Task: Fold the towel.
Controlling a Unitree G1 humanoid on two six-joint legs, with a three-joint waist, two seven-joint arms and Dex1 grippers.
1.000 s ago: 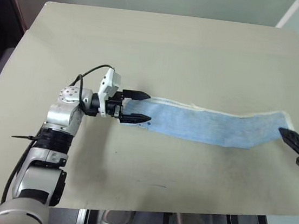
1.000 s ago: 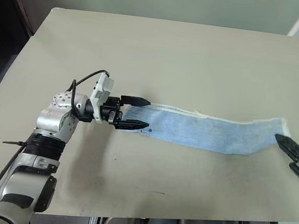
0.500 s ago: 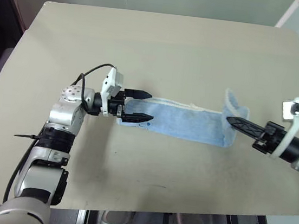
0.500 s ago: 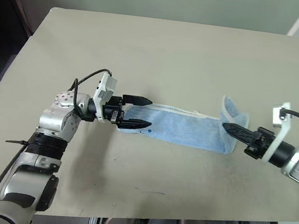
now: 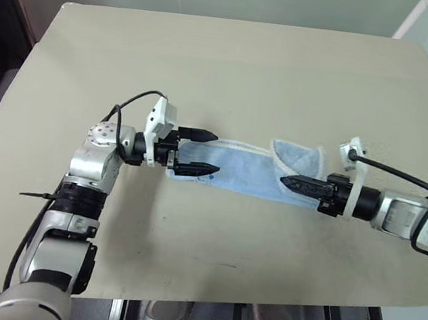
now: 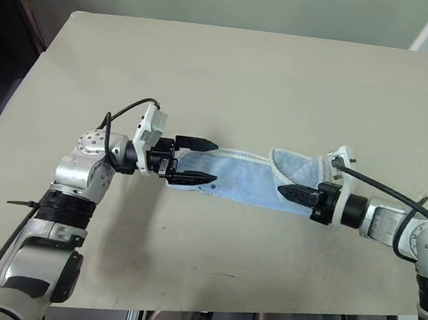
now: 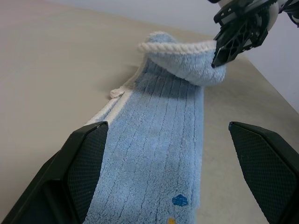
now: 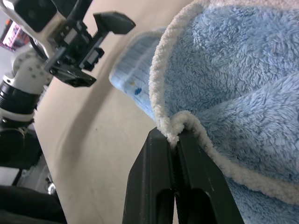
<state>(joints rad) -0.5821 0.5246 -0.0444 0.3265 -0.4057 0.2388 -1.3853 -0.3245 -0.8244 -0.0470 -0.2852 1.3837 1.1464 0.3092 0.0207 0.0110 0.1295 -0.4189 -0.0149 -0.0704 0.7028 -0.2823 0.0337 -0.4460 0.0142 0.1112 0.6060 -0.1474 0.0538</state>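
Right hand (image 5: 288, 182) pinches only towel (image 5: 248, 170) edging, could slip mid-fold; left hand (image 5: 199, 152) gapes wide, towel end unpinned, may drag.

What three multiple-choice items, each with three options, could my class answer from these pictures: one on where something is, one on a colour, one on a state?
1. Where does the towel lie?
A. on the table
B. on the floor
C. over a chair

2. What colour is the towel's corded edging?
A. red
B. white
C. black

3. How do the two grippers stand?
A. both open
B. both shut on the towel
C. left gripper open, right gripper shut on the towel

Answers:
1. A, since the long blue strip rests flat on the beige tabletop.
2. B, since the left wrist view shows a white twisted cord along the blue cloth's border.
3. C, since the left fingers stand apart on either side of the strip's left end, while the right wrist view shows the right fingers pinching the edging, with that end lifted and folded over.
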